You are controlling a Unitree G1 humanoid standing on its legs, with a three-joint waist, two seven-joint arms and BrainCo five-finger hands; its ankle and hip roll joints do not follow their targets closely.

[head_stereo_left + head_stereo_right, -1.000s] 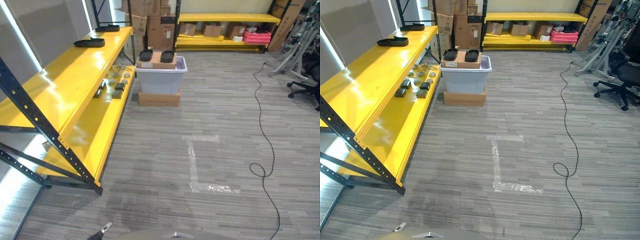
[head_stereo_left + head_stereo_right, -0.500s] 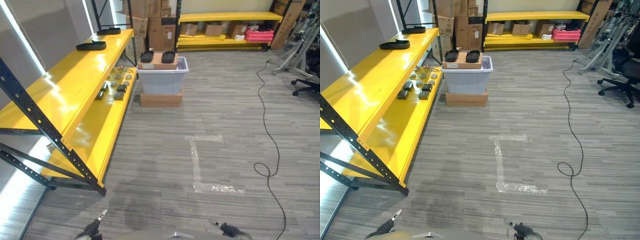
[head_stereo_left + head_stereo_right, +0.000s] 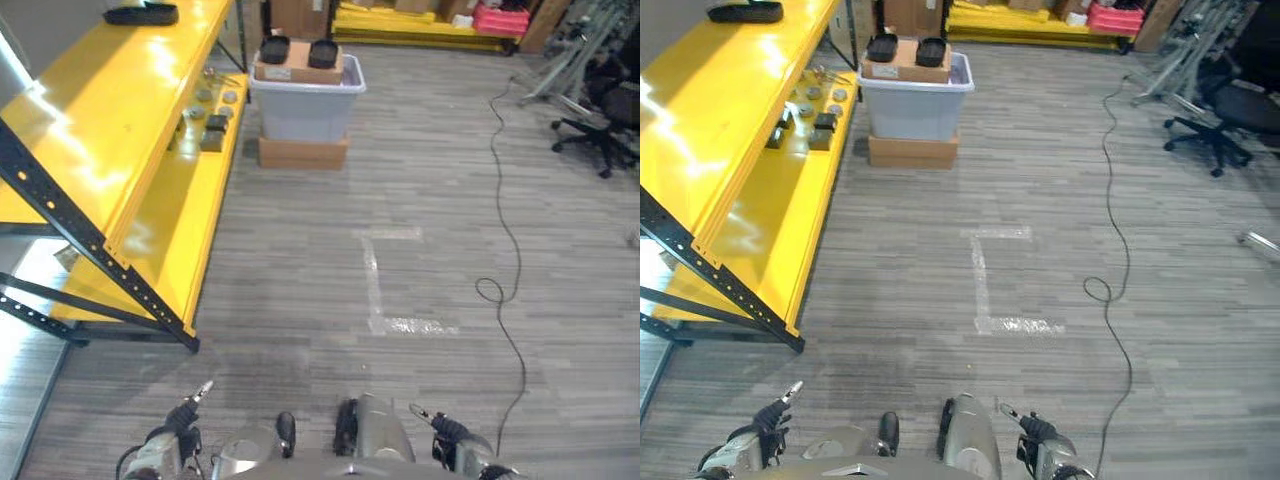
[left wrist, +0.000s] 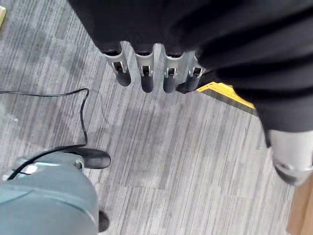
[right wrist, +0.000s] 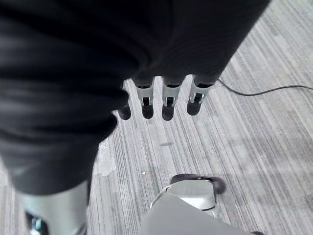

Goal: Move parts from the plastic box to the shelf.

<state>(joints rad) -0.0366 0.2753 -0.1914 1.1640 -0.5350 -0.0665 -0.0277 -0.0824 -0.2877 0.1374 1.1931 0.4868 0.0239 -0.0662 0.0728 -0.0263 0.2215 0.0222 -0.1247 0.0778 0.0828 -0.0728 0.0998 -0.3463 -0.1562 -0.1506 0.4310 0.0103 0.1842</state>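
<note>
The grey plastic box (image 3: 305,105) stands far ahead on a flat cardboard box (image 3: 303,153), beside the yellow shelf (image 3: 100,120). A cardboard carton (image 3: 298,62) on top of the box carries two black parts (image 3: 275,48). Several small parts (image 3: 205,120) lie on the shelf's lower level, and a black part (image 3: 140,14) lies on the upper level. My left hand (image 4: 145,73) hangs over the carpet with straight fingers and holds nothing. My right hand (image 5: 168,100) hangs the same way, open and empty.
A white tape corner mark (image 3: 385,285) is on the carpet between me and the box. An office chair (image 3: 595,130) and metal stands (image 3: 560,60) are at the far right. A second yellow rack (image 3: 420,15) runs along the back.
The whole picture has shifted up and the box looks higher in frame, so the camera has moved. My arms now show at the bottom edge. No object has moved.
</note>
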